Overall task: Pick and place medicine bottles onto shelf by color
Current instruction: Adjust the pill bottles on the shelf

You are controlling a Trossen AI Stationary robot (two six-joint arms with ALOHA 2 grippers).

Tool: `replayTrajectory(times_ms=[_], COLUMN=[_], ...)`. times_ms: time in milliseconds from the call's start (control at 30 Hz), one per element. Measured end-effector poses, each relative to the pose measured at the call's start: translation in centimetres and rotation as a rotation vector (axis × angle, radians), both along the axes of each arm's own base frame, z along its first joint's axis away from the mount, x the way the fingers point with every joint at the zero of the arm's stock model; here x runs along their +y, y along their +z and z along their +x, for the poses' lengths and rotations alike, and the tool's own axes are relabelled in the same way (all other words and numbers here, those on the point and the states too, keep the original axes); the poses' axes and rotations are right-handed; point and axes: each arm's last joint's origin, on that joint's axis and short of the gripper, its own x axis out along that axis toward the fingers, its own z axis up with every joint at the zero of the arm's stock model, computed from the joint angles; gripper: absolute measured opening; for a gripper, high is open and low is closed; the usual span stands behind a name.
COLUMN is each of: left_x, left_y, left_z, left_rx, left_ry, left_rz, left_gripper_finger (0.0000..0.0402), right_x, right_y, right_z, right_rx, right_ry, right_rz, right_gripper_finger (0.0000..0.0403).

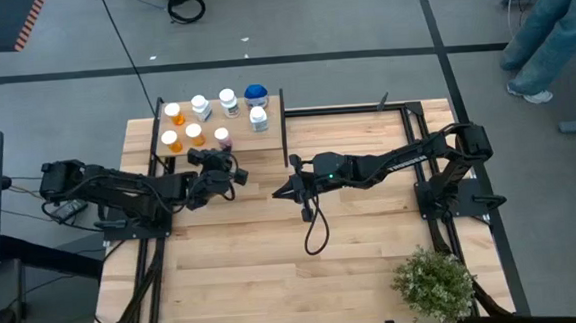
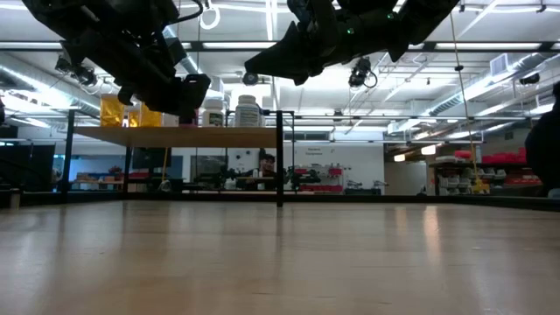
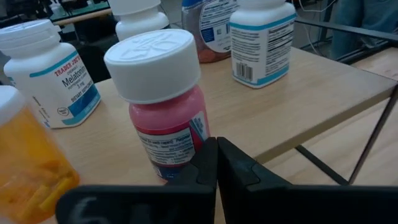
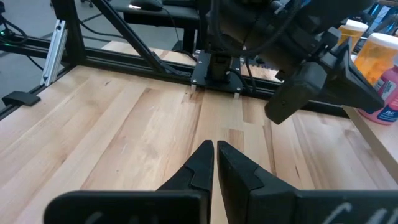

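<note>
Nearest to the front of the light plank desk point(image 1: 275, 272) there's just a bushy green potted plant point(image 1: 434, 284) on the robot's right corner, doing nothing.

Mid-desk, the two dark arms face each other. The right gripper point(image 1: 278, 194) hangs above bare planks, jaws pressed completely together with nothing in them; its wrist view shows only wood below the tips. The left gripper point(image 1: 237, 175) is up beside the small light-wood shelf on the black metal frame point(image 1: 275, 117), jaws also fully together and empty. It sits right in front of the pink-bodied, white-capped medicine bottle point(image 3: 163, 99), which stands upright at the shelf's near edge. From the wrist view I honestly can't tell if the tips touch it or just stop short.

Further back on the shelf are the rest: three orange bottles point(image 1: 174, 113) grouped at the left arm's end, white bottles with white caps point(image 1: 201, 107) along the back, and the wider blue-topped bottle point(image 1: 256, 93) in the far corner, with another white one point(image 1: 258, 118) just in front of it.

Way past the desk, a person's legs in jeans point(image 1: 550, 25) stand on the grey floor.
</note>
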Motion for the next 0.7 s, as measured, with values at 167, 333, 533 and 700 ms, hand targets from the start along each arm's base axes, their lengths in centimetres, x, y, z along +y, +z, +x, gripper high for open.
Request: replayTrajectory(times_ms=[167,333,533,700], left_x=[0.6,1.0,1.1,0.7], left_y=[0.0,0.0,0.0,0.0], left_z=[0.0,0.0,0.0,0.1], left_rx=[0.006,0.002,0.012,0.011], left_ry=[0.005,-0.002,-0.013,-0.029], left_rz=[-0.011,-0.026,-0.025,-0.026], left_gripper_finger=[0.0007,0.0005,0.0011,0.0005], right_x=[0.0,0.0,0.0,0.0], right_y=[0.0,0.0,0.0,-0.1], right_z=[0.0,0.0,0.0,0.0], right_rx=[0.000,0.000,0.001,0.007], right_ry=[0.000,-0.001,-0.001,-0.001], right_rz=[0.001,0.004,0.004,0.004], right_gripper_finger=[0.0027,0.0027,0.0027,0.0027])
